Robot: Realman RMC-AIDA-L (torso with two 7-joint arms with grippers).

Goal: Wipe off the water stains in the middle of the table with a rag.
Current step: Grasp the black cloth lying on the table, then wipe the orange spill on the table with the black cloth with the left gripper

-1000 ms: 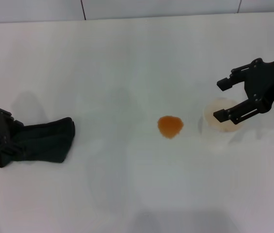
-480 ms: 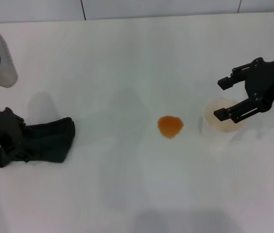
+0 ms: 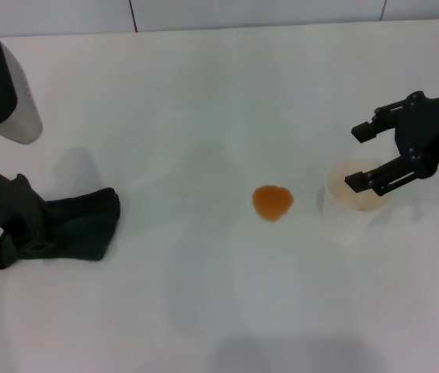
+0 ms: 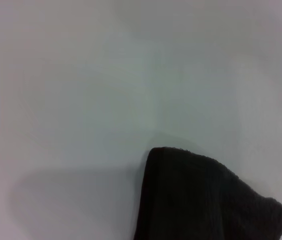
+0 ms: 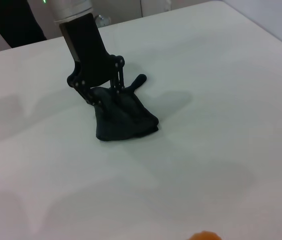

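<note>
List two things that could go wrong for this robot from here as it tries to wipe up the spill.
1. The left gripper sits on one end of the rag, so much of the cloth may trail or slip free on the way to the water stains.
2. The white cup stands close beside the stains, under the open right gripper; a wide wipe could knock it.

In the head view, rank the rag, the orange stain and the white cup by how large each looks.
Largest to smallest in the head view:
1. The rag, partly covered by the left pincer.
2. The white cup, partly hidden behind the right pincer.
3. The orange stain, clearly smallest.
</note>
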